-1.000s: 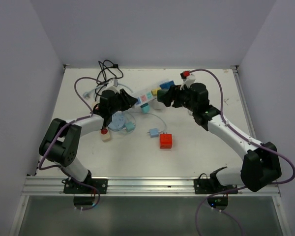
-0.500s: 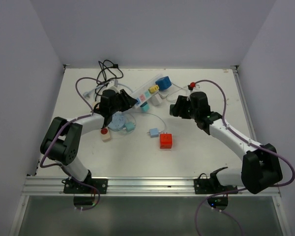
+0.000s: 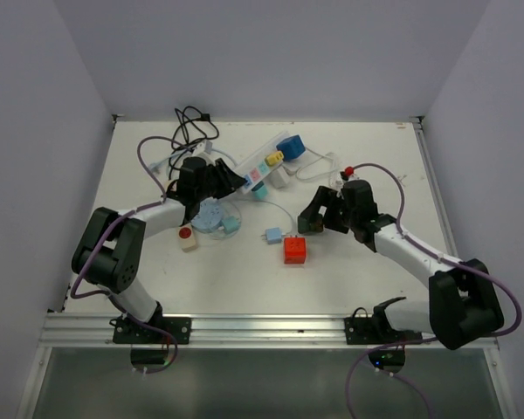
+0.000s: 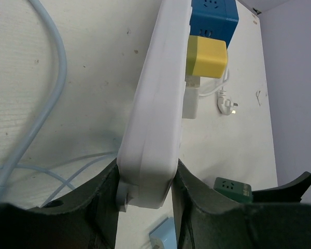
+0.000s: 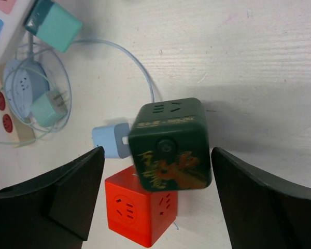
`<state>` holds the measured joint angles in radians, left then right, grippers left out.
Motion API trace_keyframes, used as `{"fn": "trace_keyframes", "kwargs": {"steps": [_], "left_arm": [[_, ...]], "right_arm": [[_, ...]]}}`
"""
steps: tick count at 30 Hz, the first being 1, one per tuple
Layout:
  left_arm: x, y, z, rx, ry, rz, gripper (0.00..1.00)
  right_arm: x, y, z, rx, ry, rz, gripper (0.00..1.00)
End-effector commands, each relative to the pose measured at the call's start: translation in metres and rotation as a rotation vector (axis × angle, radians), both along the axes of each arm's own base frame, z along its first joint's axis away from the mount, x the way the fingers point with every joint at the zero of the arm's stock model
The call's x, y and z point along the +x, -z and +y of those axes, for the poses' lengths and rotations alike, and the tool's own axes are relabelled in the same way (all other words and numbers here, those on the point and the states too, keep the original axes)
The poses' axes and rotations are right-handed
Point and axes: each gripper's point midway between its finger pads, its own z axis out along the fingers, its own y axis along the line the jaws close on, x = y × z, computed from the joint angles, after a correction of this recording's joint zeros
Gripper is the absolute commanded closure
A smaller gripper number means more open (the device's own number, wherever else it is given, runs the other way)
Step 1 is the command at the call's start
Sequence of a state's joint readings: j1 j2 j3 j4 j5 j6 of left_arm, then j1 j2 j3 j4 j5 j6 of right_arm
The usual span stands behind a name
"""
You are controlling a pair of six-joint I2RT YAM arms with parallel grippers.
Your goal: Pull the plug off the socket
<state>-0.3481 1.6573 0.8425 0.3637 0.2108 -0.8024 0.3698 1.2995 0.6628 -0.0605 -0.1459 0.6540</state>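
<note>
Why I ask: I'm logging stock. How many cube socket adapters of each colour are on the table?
Red cube: 1
Dark green cube: 1
Blue cube: 1, plugged into the power strip
Total: 3

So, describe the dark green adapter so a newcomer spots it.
From the long white plastic power strip, come forward-right to the right end effector. Between its open fingers is the dark green plastic cube adapter, beside a red plastic cube adapter; only it bears gold markings.

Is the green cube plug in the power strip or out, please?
Out: green cube plug is beside the red cube, away from power strip.
</note>
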Motion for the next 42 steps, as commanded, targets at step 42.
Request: {"fn": "trace_keyframes", "kwargs": {"steps": [42], "left_arm": [[-0.021, -0.006, 0.022, -0.264, 0.023, 0.195, 1.0]], "right_arm": [[0.138, -0.02, 0.083, -0.019, -0.208, -0.343, 0.21]]}}
